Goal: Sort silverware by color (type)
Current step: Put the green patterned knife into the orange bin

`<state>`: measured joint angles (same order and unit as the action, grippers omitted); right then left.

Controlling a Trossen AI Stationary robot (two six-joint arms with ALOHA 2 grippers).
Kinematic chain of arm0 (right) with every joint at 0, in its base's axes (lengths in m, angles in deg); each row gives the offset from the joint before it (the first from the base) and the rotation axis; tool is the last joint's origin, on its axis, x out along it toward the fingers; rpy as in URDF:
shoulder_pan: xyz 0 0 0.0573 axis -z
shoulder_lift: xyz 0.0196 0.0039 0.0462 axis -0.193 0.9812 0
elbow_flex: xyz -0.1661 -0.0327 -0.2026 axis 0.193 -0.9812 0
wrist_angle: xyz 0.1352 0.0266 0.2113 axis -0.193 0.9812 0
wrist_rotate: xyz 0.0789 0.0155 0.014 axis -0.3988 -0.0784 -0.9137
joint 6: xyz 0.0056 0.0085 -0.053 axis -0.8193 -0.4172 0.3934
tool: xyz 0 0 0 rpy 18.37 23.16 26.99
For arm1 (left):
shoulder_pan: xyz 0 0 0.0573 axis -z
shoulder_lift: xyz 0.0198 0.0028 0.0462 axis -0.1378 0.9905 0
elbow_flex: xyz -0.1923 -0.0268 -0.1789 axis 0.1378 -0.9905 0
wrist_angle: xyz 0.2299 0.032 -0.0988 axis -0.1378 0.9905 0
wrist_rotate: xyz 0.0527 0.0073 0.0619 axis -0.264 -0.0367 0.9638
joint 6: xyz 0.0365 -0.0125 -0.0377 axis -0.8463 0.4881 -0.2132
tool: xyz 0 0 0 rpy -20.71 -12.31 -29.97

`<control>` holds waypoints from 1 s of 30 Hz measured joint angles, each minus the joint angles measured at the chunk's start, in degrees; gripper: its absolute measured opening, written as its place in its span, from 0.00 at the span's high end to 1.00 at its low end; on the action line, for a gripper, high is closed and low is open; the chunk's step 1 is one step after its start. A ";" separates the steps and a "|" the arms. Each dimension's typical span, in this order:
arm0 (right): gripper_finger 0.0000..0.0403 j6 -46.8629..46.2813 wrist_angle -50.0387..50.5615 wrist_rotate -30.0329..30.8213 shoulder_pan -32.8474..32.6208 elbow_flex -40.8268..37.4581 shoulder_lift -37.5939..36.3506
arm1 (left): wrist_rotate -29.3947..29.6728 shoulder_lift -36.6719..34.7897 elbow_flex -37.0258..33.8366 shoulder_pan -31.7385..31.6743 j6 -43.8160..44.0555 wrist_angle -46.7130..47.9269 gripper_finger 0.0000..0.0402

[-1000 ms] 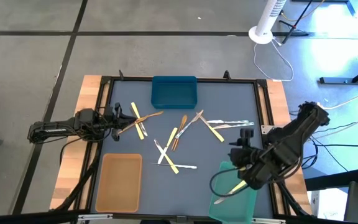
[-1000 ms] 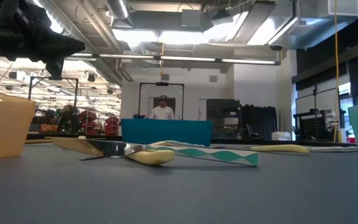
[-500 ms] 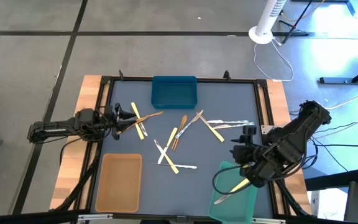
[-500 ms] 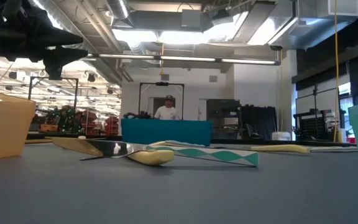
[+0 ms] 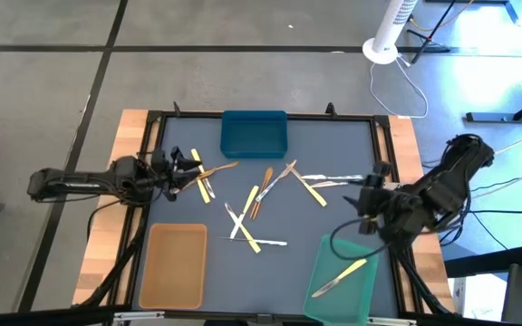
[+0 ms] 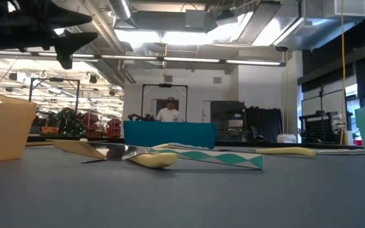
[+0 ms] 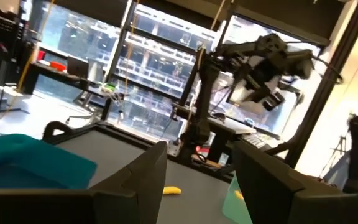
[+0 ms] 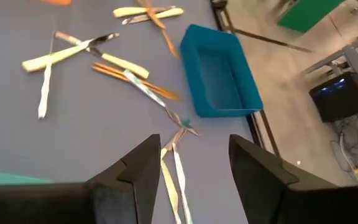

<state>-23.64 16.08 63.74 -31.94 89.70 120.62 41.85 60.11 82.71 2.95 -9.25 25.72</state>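
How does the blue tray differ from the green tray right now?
The rectangular blue plastic tray sits at the table's far edge; the pale green plastic tray sits at the near right corner. The blue one is empty and squared to the table; the green one is angled and holds a pale yellow utensil. Both are shallow, open-topped rectangles.

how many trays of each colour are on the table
blue tray: 1
tan tray: 1
green tray: 1
total: 3
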 joint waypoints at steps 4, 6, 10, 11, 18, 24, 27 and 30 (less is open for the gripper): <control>0.55 -1.17 -7.34 2.68 0.00 -8.03 -7.36 | 0.46 8.60 0.45 1.28 0.00 -6.68 0.55; 0.55 -1.22 -12.27 3.35 0.00 -12.10 -10.94 | 0.50 12.63 2.33 1.76 0.00 -6.84 0.55; 0.55 0.65 -21.65 4.70 0.00 -19.63 -16.39 | 0.49 21.41 8.50 2.64 -0.76 -6.33 0.55; 0.55 1.45 -23.85 4.84 0.00 -21.32 -17.37 | 0.48 23.53 10.18 2.84 -1.47 -5.71 0.55; 0.55 8.18 -37.79 4.82 0.00 -31.09 -20.54 | -0.16 37.59 22.12 4.58 -2.49 -0.03 0.55; 0.55 13.80 -48.65 4.16 3.33 -36.46 -20.50 | -0.17 47.89 33.13 6.84 -2.54 10.61 0.55; 0.55 17.76 -54.22 3.19 7.51 -38.70 -20.53 | -0.92 52.44 38.29 8.33 -3.93 14.99 0.55; 0.55 22.45 -58.48 -2.39 13.24 -40.29 -20.50 | -2.36 56.51 43.35 10.12 -5.09 18.96 0.55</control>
<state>-1.20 -42.39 61.34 -18.71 49.40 100.12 39.49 116.62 126.06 13.07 -14.34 44.68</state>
